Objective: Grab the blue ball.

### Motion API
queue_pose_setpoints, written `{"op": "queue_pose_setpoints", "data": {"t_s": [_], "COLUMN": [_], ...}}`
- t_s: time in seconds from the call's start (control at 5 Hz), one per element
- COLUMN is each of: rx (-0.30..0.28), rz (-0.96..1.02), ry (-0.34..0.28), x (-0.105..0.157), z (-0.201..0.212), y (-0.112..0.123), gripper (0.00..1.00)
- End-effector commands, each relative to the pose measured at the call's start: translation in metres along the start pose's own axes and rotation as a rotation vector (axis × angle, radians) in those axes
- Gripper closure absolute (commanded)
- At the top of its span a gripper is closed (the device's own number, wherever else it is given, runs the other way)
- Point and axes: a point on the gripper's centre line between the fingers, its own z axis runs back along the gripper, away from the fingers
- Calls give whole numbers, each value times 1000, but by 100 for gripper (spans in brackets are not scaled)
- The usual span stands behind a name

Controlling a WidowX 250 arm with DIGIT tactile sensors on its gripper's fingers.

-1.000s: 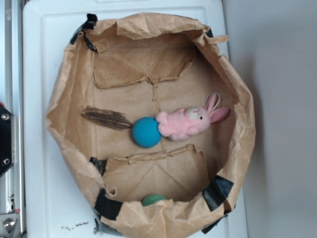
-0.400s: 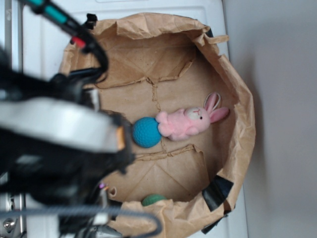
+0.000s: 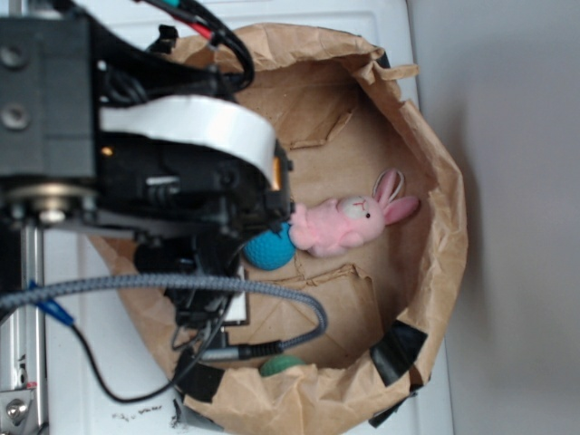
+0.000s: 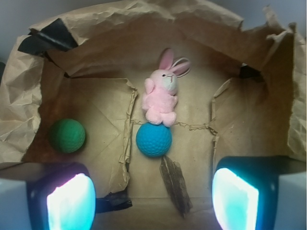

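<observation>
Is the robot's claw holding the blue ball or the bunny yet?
No, nothing is held. The gripper is open with its fingers wide apart, and the blue ball lies on the paper bag, touching the pink bunny.

Blue ball [image 4: 153,140] touching pink bunny [image 4: 162,96]; tool [image 4: 152,199] fingers spread wide.
</observation>
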Motion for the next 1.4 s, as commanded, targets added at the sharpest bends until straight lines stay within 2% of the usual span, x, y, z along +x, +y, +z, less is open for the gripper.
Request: {"op": "queue_pose_setpoints", "data": {"t_s": [0.0,0.4,0.6,0.8,1.0,1.2], "rx": [4,4,37,65,15,-23], "rz": [3,3,53,97,71,64], "ry": [-34,-34,-52,-102,-61,-23], "x": [6,6,20,22,27,25], "z": [9,9,-40,-51,-69,-70], "y": [4,4,18,29,46,51], "gripper": [0,0,0,0,0,0]}}
